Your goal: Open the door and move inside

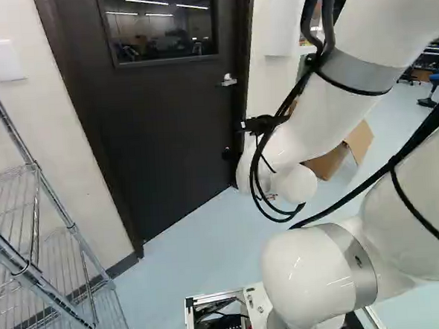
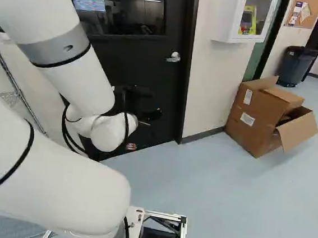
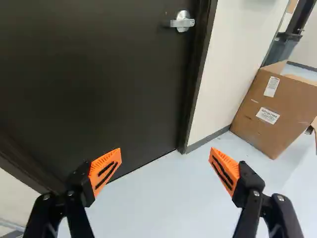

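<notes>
A dark door (image 1: 164, 116) with a window stands closed in its frame, ahead of the arm. Its silver lever handle (image 2: 174, 57) is near the door edge beside the white wall. The black gripper (image 2: 148, 117) shows dimly in front of the door, lower than the handle, partly hidden by the white wrist. In the wrist view the gripper (image 3: 165, 152) has its orange-padded fingers wide apart with nothing between them. There the handle (image 3: 183, 23) lies ahead, clear of both fingers, and the door (image 3: 99, 74) fills much of the scene.
An open cardboard box (image 2: 261, 115) sits on the floor against the wall past the handle side. A wire shelf rack (image 1: 42, 242) stands close at the left of the left base view. Above the box hangs a white wall cabinet (image 2: 228, 19); a dark bin (image 2: 295, 66) is farther back.
</notes>
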